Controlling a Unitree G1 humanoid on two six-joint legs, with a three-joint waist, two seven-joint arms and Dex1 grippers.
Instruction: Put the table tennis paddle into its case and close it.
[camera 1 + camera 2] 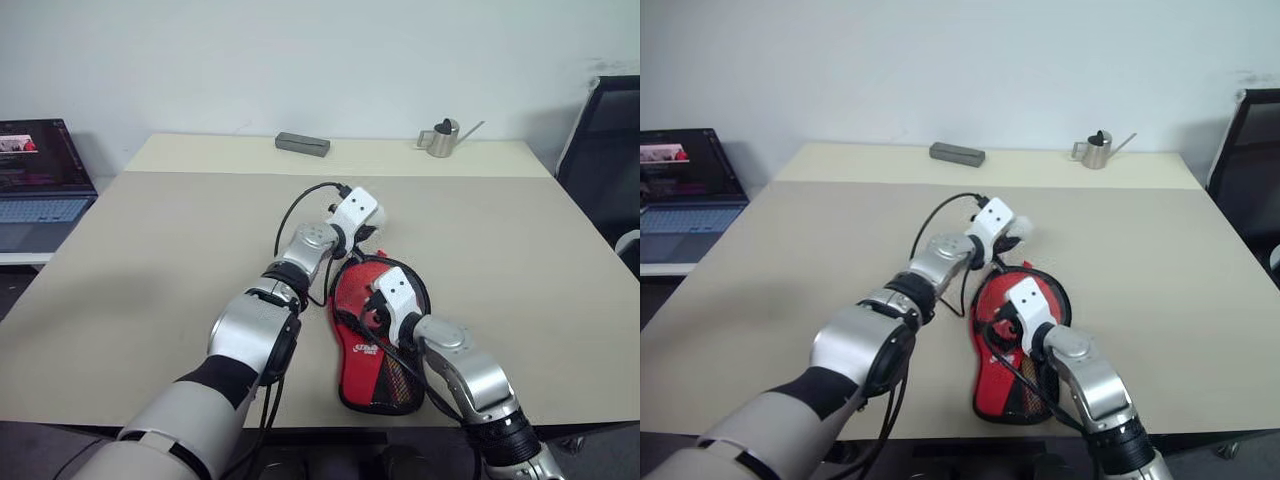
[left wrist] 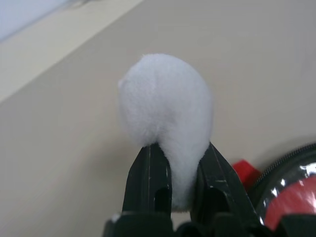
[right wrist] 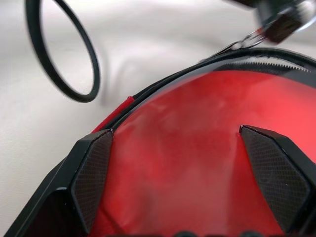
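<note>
Two grippers work over the case (image 1: 378,345), which lies flat on the beige table (image 1: 150,260), at its near edge, red side up with the black mesh panel toward you. Your left gripper (image 2: 175,163) sits just beyond the case's rounded far end, its fingers (image 2: 148,177) pinched tight on a fluffy white puff (image 2: 165,103) that bulges out past the tips. Your right gripper (image 3: 190,163) hovers above the case's round part with its fingers (image 3: 94,168) spread wide and holding nothing; between them you see glossy red surface ringed by the black zipper rim (image 3: 261,61). You cannot tell from here whether that red is the table tennis paddle or the pouch lining. Your left arm's black cable (image 3: 64,54) loops above the table just beside the case. Well beyond the case, at the table's far edge, stand a grey block (image 1: 302,144) and a small metal watering can (image 1: 442,138). A laptop (image 1: 40,185) rests off to the left of the case, past the table's side.
</note>
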